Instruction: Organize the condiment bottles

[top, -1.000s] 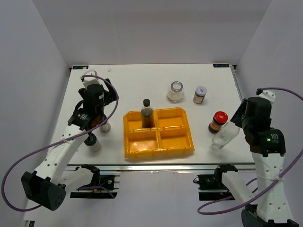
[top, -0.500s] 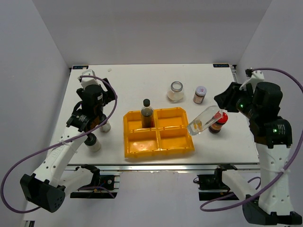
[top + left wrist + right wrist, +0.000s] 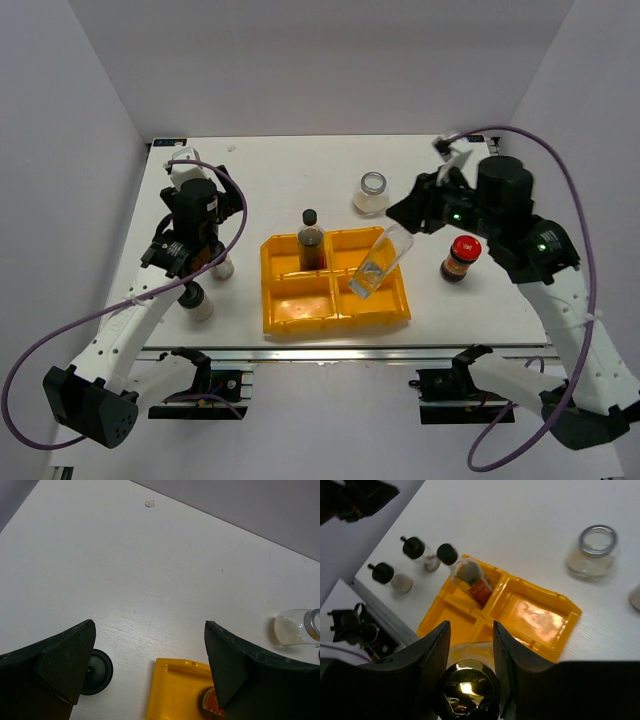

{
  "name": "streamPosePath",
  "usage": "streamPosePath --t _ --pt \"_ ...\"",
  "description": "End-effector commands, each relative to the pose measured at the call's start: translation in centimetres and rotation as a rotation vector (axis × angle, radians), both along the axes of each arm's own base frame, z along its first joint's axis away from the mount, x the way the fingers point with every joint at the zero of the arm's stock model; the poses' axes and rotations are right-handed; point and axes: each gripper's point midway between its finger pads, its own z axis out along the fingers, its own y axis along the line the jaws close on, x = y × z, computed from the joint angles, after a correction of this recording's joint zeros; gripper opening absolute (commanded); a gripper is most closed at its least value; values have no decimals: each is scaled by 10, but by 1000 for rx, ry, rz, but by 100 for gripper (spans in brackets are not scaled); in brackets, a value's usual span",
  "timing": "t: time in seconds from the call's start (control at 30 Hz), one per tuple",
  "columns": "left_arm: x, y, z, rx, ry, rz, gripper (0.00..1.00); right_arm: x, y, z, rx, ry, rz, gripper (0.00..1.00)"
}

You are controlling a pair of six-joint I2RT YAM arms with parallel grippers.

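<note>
The white table (image 3: 280,170) stands between grey walls, with one yellow tray (image 3: 268,300) of four compartments at its middle. Six bottles show from above:

- One dark bottle (image 3: 311,242) stands upright in the far-left compartment.
- One jar (image 3: 372,192) with a silver rim stands beyond the tray.
- One red-lidded bottle (image 3: 461,257) stands right of the tray.
- Two shakers with black lids stand left of it, the far one (image 3: 222,267) partly under the left arm and the near one (image 3: 197,300) in plain sight.
- One clear bottle (image 3: 380,262) is glass with a gold cap. It is tilted above the tray's right half, its base lowest.

The right arm bends in from the right edge. The right gripper (image 3: 470,632) is clamped on the clear bottle just under the cap. The left arm reaches over the table's left side, and the left gripper (image 3: 150,627) has its jaws spread wide and holds nothing. One shaker lid lies just beside its left finger.
</note>
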Motion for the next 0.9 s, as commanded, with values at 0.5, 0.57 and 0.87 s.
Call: streamPosePath --t 0.5,0.57,0.87 --pt "-17 35 5 -12 -3 208 98 -29 182 49 -76 -268 420 0" --pt "-19 39 5 -15 -8 225 98 -31 195 51 -84 -289 442 0" --pt "-54 77 22 -71 -54 454 98 12 244 59 -150 -406 378 0"
